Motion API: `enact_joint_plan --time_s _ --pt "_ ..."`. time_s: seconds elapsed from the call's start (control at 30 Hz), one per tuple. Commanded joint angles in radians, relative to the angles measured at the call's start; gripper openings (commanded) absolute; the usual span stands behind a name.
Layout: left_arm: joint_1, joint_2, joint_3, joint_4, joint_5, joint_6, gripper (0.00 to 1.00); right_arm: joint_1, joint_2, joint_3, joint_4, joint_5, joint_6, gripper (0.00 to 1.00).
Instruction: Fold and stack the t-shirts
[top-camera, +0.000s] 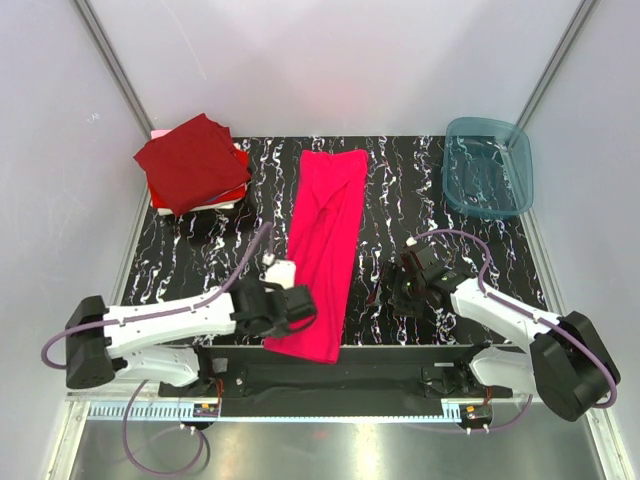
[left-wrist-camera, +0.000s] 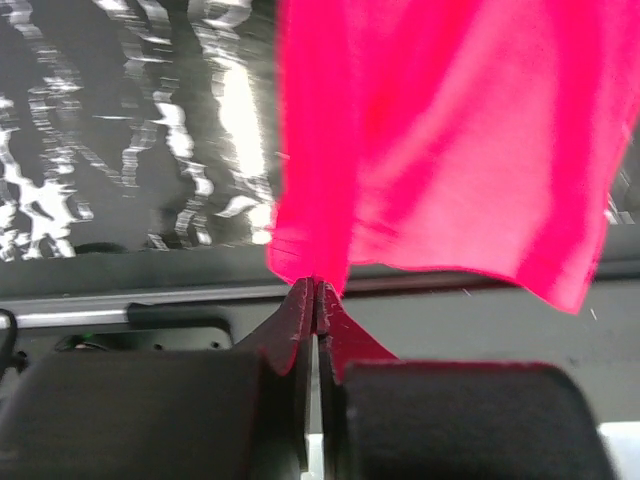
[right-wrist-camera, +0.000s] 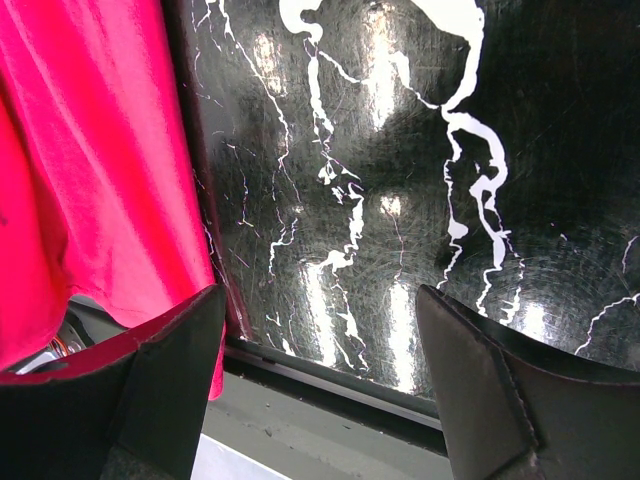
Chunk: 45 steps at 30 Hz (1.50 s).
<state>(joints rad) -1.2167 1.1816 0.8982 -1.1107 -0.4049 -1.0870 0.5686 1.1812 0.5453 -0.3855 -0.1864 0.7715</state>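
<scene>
The magenta-pink t-shirt (top-camera: 325, 250) lies as a long, narrow strip down the middle of the table (top-camera: 420, 200). It runs from the far side to the near side, and its near end drapes over the table's near edge.

My left gripper (left-wrist-camera: 317, 290) has its jaws pressed together on the near left corner of that shirt, with the hem pinched right at the fingertips. From above, the left arm (top-camera: 170, 325) reaches in from the left, and its wrist covers part of the shirt's near left edge, so I cannot follow the fold line there.

My right gripper (right-wrist-camera: 320, 310) has its jaws spread wide with nothing between them. It hangs over bare black marbled surface just right of the shirt's near right edge, close to the table's near edge.

The stack of folded t-shirts (top-camera: 195, 165) sits at the far left corner, dark maroon on top with red and white showing beneath, well apart from the pink strip. The teal bin (top-camera: 487, 125) stands at the far right corner, clear of both arms.
</scene>
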Motion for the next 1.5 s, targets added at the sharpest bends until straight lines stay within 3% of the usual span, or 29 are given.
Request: enact_joint_plan --time_s 0.0,0.07,0.13,0.27,0.47,0.67,0.8,0.87,1.03,1.27,1.47 --pt "-0.087 0.097 0.102 0.034 -0.003 0.019 0.08 0.001 0.006 0.008 0.031 -0.008 -0.005 0.84" --pt "-0.144 0.175 0.155 0.019 -0.012 0.03 0.12 -0.001 0.006 0.008 0.031 -0.01 -0.005 0.84" --pt "-0.199 0.228 0.195 -0.032 -0.029 0.03 0.25 -0.001 0.006 0.008 0.031 -0.01 -0.005 0.84" --pt "-0.256 0.331 0.275 -0.132 -0.075 -0.019 0.39 -0.001 0.006 0.01 0.03 -0.01 -0.005 0.84" --pt "-0.23 0.144 0.173 -0.055 -0.069 -0.07 0.54 0.004 -0.029 0.007 0.025 -0.091 0.032 0.81" --pt "-0.012 -0.144 -0.089 0.141 0.101 -0.053 0.56 0.149 -0.081 -0.036 0.129 -0.139 0.19 0.79" --pt "0.175 -0.301 -0.247 0.227 0.202 -0.014 0.56 0.231 0.025 -0.001 0.208 -0.139 0.23 0.8" --pt "0.209 -0.33 -0.262 0.23 0.222 -0.002 0.56 0.243 0.087 0.034 0.197 -0.131 0.219 0.79" --pt "0.224 -0.309 -0.252 0.219 0.224 0.013 0.55 0.226 0.236 0.234 0.064 0.032 0.115 0.75" --pt "0.224 -0.307 -0.271 0.264 0.238 0.013 0.55 0.086 0.382 0.566 -0.113 0.143 -0.067 0.71" --pt "0.224 -0.258 -0.297 0.321 0.248 0.027 0.54 0.062 0.803 1.134 -0.413 0.301 -0.251 0.74"
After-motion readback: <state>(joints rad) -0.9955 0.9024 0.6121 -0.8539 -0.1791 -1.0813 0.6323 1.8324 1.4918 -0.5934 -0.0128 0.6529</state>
